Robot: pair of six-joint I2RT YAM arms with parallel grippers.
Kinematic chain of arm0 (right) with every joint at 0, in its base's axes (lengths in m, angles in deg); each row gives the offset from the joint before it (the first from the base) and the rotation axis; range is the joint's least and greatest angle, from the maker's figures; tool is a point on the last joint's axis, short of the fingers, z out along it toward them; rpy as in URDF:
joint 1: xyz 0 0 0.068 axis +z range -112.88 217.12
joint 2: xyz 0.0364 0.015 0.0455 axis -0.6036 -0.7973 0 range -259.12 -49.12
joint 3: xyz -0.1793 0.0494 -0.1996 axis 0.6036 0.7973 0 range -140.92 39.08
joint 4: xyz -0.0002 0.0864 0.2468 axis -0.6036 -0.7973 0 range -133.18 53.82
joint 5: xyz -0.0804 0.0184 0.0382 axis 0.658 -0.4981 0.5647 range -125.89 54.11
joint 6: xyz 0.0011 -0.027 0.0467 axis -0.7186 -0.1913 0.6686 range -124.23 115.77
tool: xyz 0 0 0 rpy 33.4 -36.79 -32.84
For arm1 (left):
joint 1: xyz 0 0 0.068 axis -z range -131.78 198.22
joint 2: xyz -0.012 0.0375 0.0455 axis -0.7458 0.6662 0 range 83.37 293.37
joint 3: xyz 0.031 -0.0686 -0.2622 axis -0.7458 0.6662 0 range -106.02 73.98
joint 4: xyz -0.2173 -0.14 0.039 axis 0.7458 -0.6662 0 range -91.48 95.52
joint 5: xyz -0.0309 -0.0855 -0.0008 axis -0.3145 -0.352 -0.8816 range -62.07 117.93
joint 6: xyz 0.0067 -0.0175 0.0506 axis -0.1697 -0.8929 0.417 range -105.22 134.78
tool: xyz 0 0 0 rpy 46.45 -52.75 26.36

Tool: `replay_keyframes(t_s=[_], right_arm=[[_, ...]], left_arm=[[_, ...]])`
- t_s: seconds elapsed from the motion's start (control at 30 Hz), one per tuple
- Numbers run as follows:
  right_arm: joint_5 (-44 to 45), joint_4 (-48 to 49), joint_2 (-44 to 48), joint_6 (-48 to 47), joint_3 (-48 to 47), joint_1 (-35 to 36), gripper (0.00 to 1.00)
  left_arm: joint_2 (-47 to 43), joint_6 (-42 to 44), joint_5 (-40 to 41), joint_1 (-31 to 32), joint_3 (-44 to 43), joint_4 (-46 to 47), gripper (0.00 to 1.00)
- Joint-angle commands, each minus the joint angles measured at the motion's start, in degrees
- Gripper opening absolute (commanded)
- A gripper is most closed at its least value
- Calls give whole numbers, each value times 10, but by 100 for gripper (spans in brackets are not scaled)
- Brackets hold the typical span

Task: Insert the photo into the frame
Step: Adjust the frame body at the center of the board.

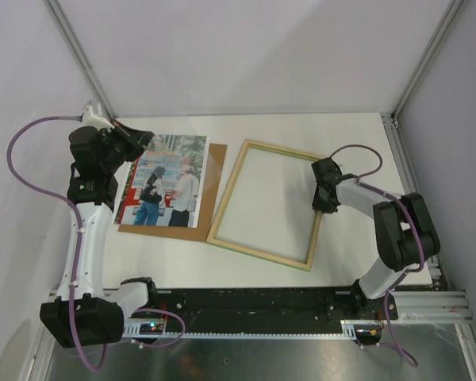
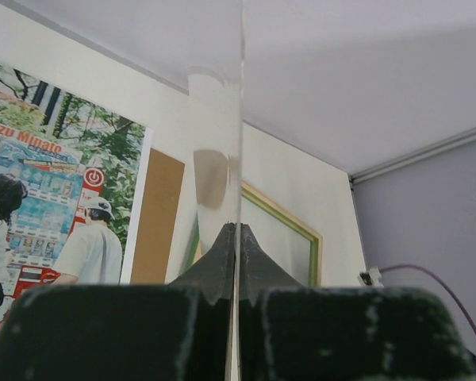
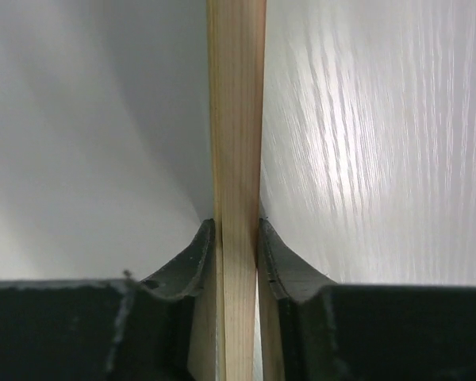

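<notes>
The photo (image 1: 165, 181) lies face up on a brown backing board (image 1: 213, 202) at the left; it also shows in the left wrist view (image 2: 55, 198). The frame (image 1: 226, 198) lies flat to the right of the board, pale wood side up. My left gripper (image 1: 141, 140) hangs over the photo's far left corner, shut on the edge of a thin clear sheet (image 2: 240, 119), seen edge-on. My right gripper (image 1: 326, 198) is shut on the frame's right rail (image 3: 236, 119), one finger on each side of the wood.
The white table (image 1: 262, 274) has aluminium posts at its back corners (image 1: 393, 119). A black rail (image 1: 254, 305) runs along the near edge between the arm bases. The board's right edge touches or nearly touches the frame's left rail.
</notes>
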Motion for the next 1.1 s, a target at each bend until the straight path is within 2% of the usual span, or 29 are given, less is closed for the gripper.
replay_keyframes(t_s=[0.0,0.13,0.27,0.67,1.0,1.03,1.07], right_arm=[[51,-1,-74,-60,-41,-1,11],[62,8,-114,-117,-88,2,2],[56,25,-132,-159,-106,-5,0],[141,44,-193,-271,-139,93,0],[127,44,-197,-285,-146,91,0],[121,42,-194,-281,-146,88,2],[109,39,-187,-276,-146,86,8]], left_arm=[[12,16,-63,-5,-19,23,0],[27,15,-88,-5,-21,22,0],[38,9,-109,-5,-30,23,0],[48,0,-146,-5,-34,23,0],[48,2,-163,-5,-17,22,0],[48,2,-167,-5,-15,23,0],[50,2,-170,-5,-13,23,0]])
